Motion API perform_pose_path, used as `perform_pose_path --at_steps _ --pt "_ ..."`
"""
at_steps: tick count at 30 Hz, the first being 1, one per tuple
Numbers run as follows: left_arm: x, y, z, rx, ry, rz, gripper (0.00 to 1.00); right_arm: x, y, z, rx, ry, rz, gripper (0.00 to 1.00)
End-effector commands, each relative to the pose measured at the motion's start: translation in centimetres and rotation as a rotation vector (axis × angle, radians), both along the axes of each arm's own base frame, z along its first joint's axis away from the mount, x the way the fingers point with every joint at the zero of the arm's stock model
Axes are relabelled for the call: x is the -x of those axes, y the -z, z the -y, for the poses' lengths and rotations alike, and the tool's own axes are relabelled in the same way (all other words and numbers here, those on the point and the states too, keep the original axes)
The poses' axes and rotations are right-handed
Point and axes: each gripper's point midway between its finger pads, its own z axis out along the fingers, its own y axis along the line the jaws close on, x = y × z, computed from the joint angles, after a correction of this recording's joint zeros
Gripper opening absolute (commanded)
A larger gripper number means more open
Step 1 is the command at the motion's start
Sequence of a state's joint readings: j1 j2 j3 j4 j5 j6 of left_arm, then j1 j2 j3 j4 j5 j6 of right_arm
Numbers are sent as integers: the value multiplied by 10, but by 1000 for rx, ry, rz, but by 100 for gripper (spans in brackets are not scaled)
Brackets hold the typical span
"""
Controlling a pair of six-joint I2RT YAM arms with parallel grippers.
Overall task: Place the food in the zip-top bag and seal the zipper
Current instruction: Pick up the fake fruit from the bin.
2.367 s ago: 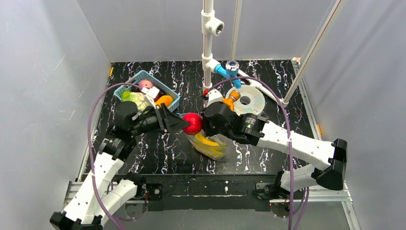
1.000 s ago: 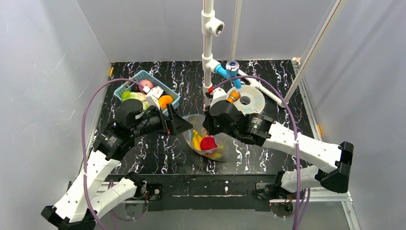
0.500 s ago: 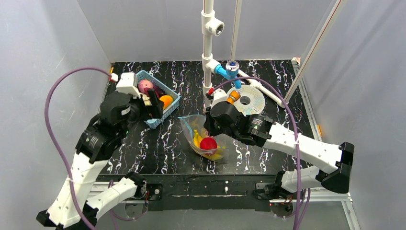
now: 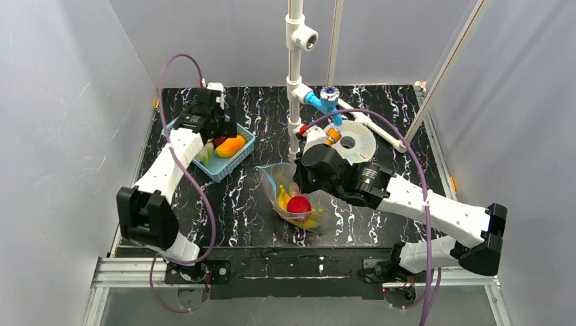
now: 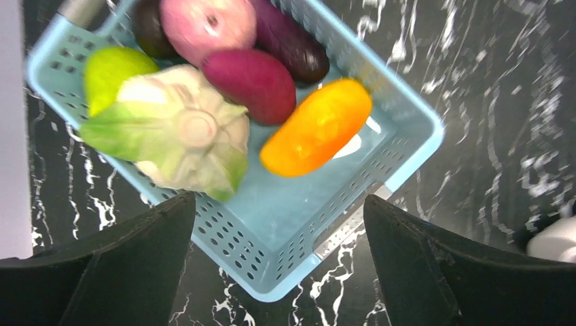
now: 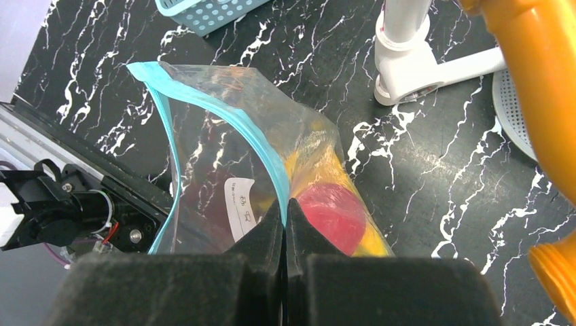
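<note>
The clear zip-top bag [image 4: 289,193] lies open at table centre with a red apple [image 4: 298,204] and yellow banana [image 4: 282,197] inside. My right gripper [image 6: 284,204] is shut on its teal zipper edge [image 6: 261,146], holding the mouth up; the white label [image 6: 239,198] and apple [image 6: 333,214] show beside the fingers. My left gripper [image 5: 278,238] is open and empty above the blue basket [image 5: 292,238], which holds a cabbage [image 5: 183,132], an orange mango [image 5: 316,129], a dark red fruit [image 5: 255,83], a pink apple [image 5: 207,20], a green fruit [image 5: 112,68] and an eggplant [image 5: 289,41].
A white pipe stand [image 4: 295,75] with a blue fitting [image 4: 319,100] rises behind the bag. A white perforated disc [image 4: 353,141] and an orange part [image 4: 331,137] sit at the right. The basket [image 4: 217,146] is at back left near the grey wall.
The left arm released the red apple into the bag, then swung back left and now hovers over the basket, open. The right gripper keeps hold of the bag's edge.
</note>
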State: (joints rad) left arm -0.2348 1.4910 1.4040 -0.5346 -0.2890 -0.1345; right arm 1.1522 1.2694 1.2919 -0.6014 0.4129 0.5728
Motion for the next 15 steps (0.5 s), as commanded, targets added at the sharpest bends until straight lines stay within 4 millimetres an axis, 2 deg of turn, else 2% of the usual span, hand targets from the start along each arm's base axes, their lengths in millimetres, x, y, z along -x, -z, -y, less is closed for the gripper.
perform_pose_path --at_steps 1,5,7,9,12,15 --pt "-8 28 6 -33 73 -54 92 -2 -15 -1 -18 8 19 1" --pt "-12 59 15 -30 113 -164 88 -3 -18 -2 -18 9 24 1" --pt "-14 76 17 -31 126 -221 78 -5 -18 -3 -18 11 27 1" --pt "-14 91 25 -10 162 -277 74 -4 -17 -5 -17 8 22 1" --pt "-17 103 30 4 175 -325 73 -3 -16 -7 -20 2 11 1" --pt "-19 113 25 -19 170 -343 77 -1 -15 -5 -17 0 7 1"
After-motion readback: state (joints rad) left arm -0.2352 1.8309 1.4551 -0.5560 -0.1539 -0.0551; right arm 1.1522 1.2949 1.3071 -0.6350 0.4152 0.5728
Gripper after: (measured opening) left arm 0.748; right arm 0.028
